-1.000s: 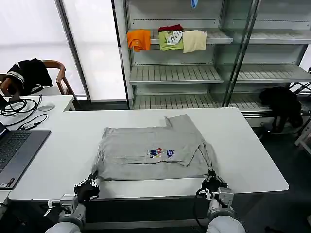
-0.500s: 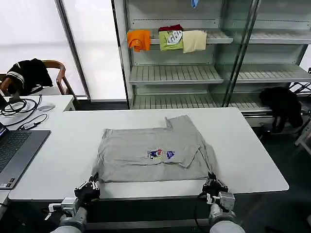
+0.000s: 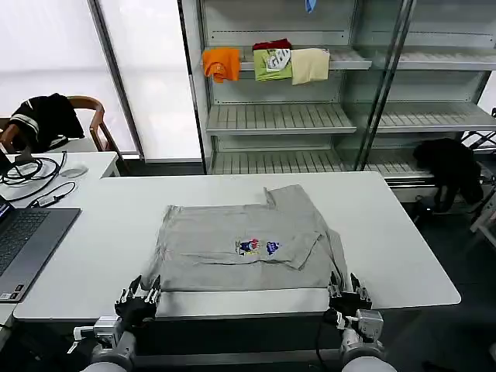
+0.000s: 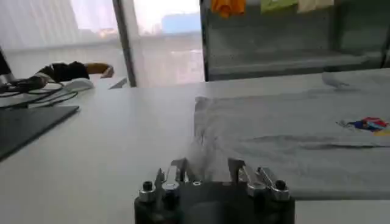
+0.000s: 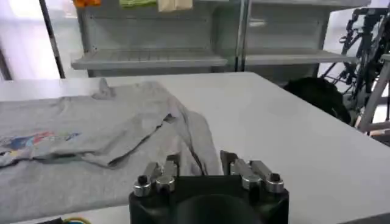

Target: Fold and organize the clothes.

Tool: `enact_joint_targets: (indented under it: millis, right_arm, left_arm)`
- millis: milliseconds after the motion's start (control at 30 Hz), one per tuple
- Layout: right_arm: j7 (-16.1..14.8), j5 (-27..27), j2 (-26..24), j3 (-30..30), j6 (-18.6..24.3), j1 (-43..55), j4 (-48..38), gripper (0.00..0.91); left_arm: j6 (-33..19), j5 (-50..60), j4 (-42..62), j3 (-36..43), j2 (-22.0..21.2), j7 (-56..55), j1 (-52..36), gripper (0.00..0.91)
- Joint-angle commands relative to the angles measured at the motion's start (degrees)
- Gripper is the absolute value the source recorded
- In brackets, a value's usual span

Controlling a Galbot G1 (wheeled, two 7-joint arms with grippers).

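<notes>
A light grey T-shirt point(image 3: 240, 244) lies partly folded on the white table point(image 3: 403, 248), its multicolour chest print point(image 3: 258, 246) facing up. My left gripper point(image 3: 139, 296) sits open at the table's near edge, right at the shirt's near left corner. In the left wrist view the same gripper point(image 4: 206, 170) has the shirt's loose corner between its fingers, with the shirt point(image 4: 292, 137) just ahead. My right gripper point(image 3: 347, 288) is open at the near right corner. Its wrist view shows this gripper point(image 5: 200, 163) facing the rumpled cloth edge point(image 5: 189, 137).
A laptop point(image 3: 23, 244), cables and a mouse point(image 3: 74, 171) lie on the table to the left. Behind stands a shelf rack point(image 3: 310, 116) holding orange, green and cream garments point(image 3: 267, 63). Black garments hang on a chair point(image 3: 46, 116) and at the far right point(image 3: 449, 167).
Both grippers have opened at the table's near edge and let go of the shirt's near corners. The corners are still dropping.
</notes>
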Motion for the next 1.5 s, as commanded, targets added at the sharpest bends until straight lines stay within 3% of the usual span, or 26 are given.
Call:
enact_joint_targets:
  millis: [33,267,467,567,667,833,1000,1067,1233,1500]
  right_arm:
    - [-0.55,0.22,-0.15,2.2,0.16,2.02,2.3,0.907]
    - [-4.2,7.57,-6.27,9.72,1.09,11.85,-1.36,0.907]
    - [-6.53,12.53,-12.73,7.31,-2.43,28.43,-13.46,0.907]
    - [-7.85,15.07,-14.37,4.94,-3.76,36.3,-18.74,0.907]
    - [-9.67,13.86,-12.43,1.29,-3.83,42.94,-24.4,0.907]
    - [-15.53,12.5,-9.5,-5.42,-3.81,55.03,-32.78,0.907]
    - [-17.23,7.88,-4.18,-9.46,-3.77,63.0,-45.79,0.907]
    - [-17.52,6.49,-2.21,-9.84,-3.76,64.46,-49.02,0.907]
    - [-17.48,-0.11,4.81,-9.74,-3.68,69.59,-66.67,0.907]
    - [-20.79,-4.25,10.29,-9.21,-1.89,74.48,-77.92,0.907]
  left_arm:
    - [0.24,-1.74,-2.9,-0.83,0.72,-0.68,-1.51,0.907]
    - [2.22,-7.45,-2.6,-4.44,8.0,-0.25,-8.75,0.907]
    - [4.75,-11.48,0.92,-4.45,17.37,5.35,-17.45,0.907]
    - [4.65,-13.48,6.63,-2.15,19.83,6.57,-23.52,0.907]
    - [5.37,-16.99,12.41,0.76,18.51,7.45,-30.37,0.907]
    - [6.0,-17.11,20.82,6.9,17.06,12.72,-40.03,0.907]
    - [5.85,-17.18,30.05,11.54,15.23,12.98,-48.84,0.907]
    - [5.81,-17.02,33.79,12.63,14.28,12.68,-51.02,0.907]
    - [5.04,-14.77,41.35,14.68,12.59,13.51,-54.74,0.907]
    - [5.27,-10.38,49.88,16.43,11.47,16.86,-57.18,0.907]
